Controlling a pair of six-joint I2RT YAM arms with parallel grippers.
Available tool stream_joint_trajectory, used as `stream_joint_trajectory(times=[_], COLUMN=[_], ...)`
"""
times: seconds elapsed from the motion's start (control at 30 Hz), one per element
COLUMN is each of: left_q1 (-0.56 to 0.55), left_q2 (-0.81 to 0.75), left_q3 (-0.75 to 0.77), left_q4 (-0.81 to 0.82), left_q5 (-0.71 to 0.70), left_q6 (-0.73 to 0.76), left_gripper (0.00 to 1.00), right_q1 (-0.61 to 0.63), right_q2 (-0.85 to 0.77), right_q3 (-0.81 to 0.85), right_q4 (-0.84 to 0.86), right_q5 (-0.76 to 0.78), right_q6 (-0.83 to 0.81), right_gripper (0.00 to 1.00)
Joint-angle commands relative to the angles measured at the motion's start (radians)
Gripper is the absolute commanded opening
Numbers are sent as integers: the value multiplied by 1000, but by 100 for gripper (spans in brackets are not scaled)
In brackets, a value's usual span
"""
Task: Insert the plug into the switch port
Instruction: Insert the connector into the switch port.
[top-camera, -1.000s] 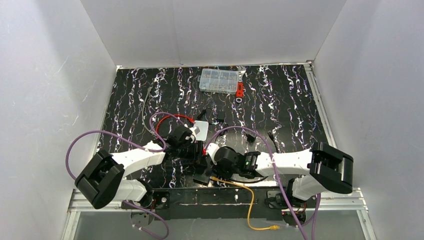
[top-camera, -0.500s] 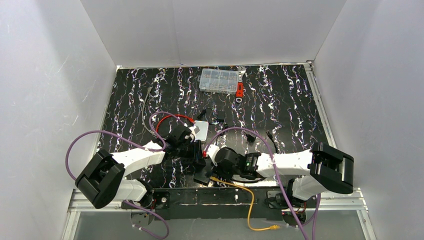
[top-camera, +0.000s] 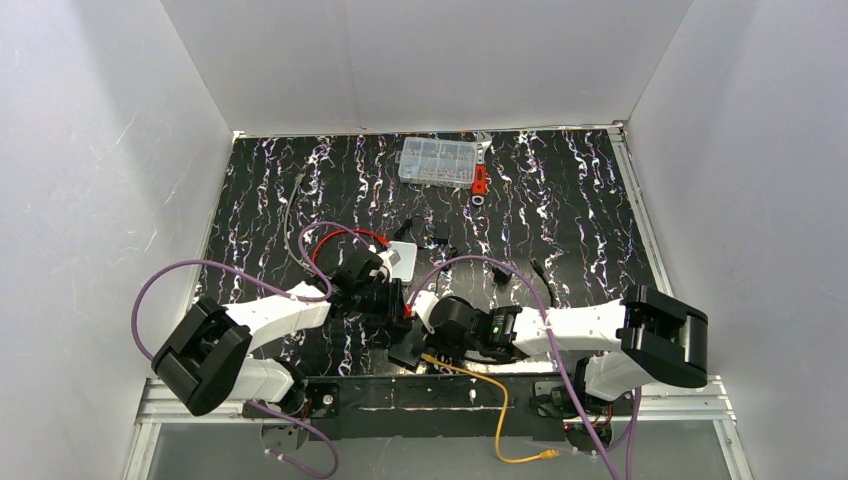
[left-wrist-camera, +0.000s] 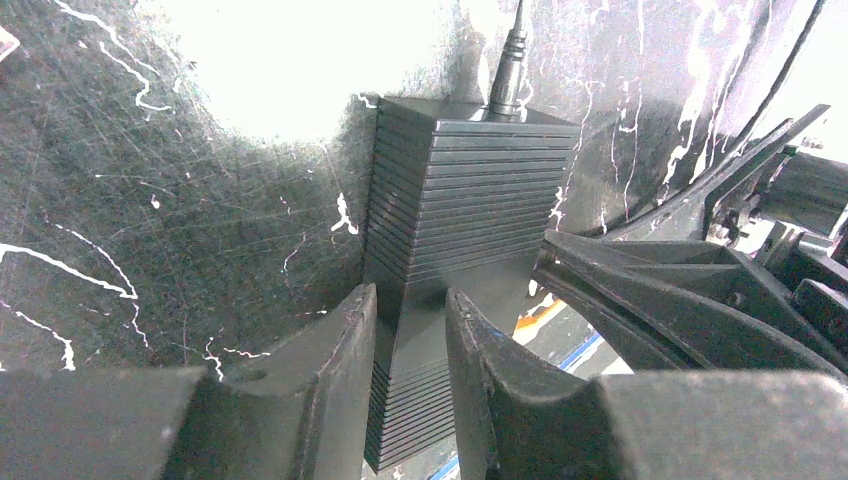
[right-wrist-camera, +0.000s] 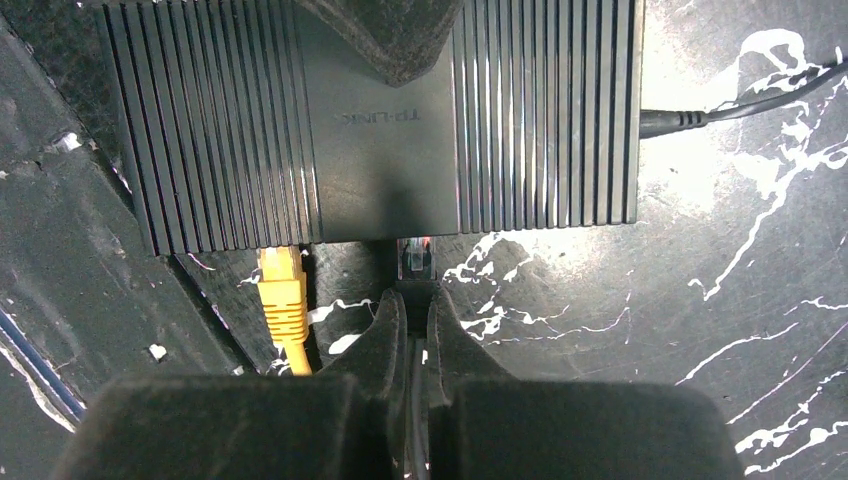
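The flat black ribbed switch box (right-wrist-camera: 380, 140) lies near the table's front edge (top-camera: 405, 352). My left gripper (left-wrist-camera: 410, 300) is shut on its body (left-wrist-camera: 470, 190), one finger on each side. My right gripper (right-wrist-camera: 413, 298) is shut on a dark cable ending in a small clear plug (right-wrist-camera: 415, 258), whose tip meets the box's near face. The port row on that face is hidden from above. A yellow cable's yellow-booted plug (right-wrist-camera: 281, 290) sits in that same face further left. In the top view my right gripper (top-camera: 428, 342) is beside my left gripper (top-camera: 395, 312).
The yellow cable (top-camera: 497, 400) trails over the front rail. A black power lead (right-wrist-camera: 690, 122) leaves the box's far side. A white-grey box (top-camera: 400, 262) and red wire (top-camera: 350, 237) lie behind the left gripper. A clear parts case (top-camera: 437, 162) stands at the back.
Both grippers and the switch box have shifted only slightly. Both grips are unchanged.
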Motion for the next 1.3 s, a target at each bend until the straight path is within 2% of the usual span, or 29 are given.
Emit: stream_joint_trajectory(times=[0.0,0.4,0.77,1.27], left_q1=[-18,-26,-55,-84], left_q2=[22,31,50,51], left_q3=[-20,-28,-42,-43], left_q4=[25,44,102,137], left_q5=[80,94,108,114], left_q6=[2,2,-19,-31], left_gripper=[21,15,14,13], right_q1=[5,-12,-38,-73], right_q2=[-14,-28,-32,-48], right_q3=[75,114,136,167], right_q4=[133,192,275,280], right_q5=[44,42,-6,-90], right_q6=[-30,-56,-90,-165], right_gripper=[1,1,1,1])
